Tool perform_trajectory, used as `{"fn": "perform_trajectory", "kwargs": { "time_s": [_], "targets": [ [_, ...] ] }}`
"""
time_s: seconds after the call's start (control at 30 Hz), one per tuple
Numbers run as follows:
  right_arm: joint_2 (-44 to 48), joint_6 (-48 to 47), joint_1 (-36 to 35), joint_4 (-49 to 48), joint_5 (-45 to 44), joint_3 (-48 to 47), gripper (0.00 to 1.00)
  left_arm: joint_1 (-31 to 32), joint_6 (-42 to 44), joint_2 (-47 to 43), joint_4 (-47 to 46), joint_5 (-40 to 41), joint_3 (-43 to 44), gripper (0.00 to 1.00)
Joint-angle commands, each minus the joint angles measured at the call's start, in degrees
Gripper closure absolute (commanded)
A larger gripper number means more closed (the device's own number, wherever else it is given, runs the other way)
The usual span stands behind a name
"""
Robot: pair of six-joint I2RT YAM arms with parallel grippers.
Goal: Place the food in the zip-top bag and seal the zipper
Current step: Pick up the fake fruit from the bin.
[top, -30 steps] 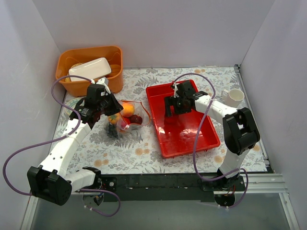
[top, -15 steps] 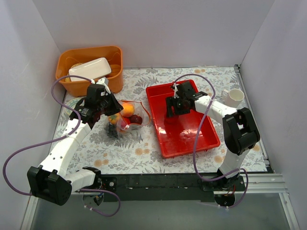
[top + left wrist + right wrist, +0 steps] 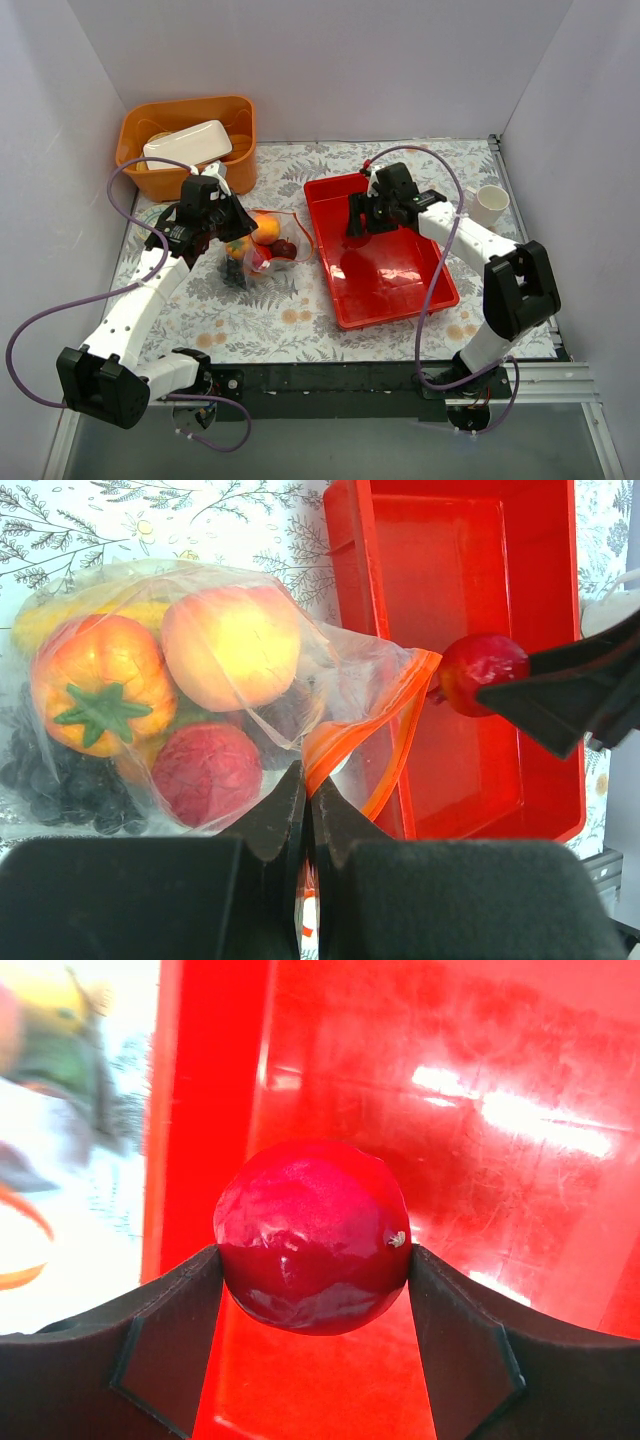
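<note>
On the floral-patterned table the red tray looks bare of food, its one remaining piece already lifted out. The orange bin at the back plays no part. The zip-top bag lies just left of the tray, mouth facing it, and is mostly filled: a peach-orange ball, a green-topped orange fruit, a dark red ball, a grape bunch and a yellow piece sit inside. The left gripper is clamped tight on the bag's edge by the mouth, holding it in place. The right gripper pinches a red ball between its pads above the tray's left side, close to the bag's opening. So this ball has yet to go in, and the zipper is unsealed, its orange strip bowed apart. The far lip of the mouth is hard to trace through the crinkled plastic, so the opening is probably wide enough, though I cannot be sure.
</note>
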State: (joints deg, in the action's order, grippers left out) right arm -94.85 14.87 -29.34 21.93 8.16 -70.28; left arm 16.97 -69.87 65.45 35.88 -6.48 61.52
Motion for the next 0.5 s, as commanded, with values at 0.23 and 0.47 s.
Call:
{"fn": "perform_trajectory", "kwargs": {
  "time_s": [0.23, 0.47],
  "targets": [
    [8.3, 4.7, -5.9, -1.8, 2.0, -4.2, 0.48, 0.0, 0.5, -0.3, -0.9, -1.1, 0.2, 1.0],
    [9.8, 7.4, -15.0, -5.2, -1.0, -7.5, 0.48, -0.1, 0.3, -0.4, -1.1, -1.3, 0.1, 1.0]
  ]
}}
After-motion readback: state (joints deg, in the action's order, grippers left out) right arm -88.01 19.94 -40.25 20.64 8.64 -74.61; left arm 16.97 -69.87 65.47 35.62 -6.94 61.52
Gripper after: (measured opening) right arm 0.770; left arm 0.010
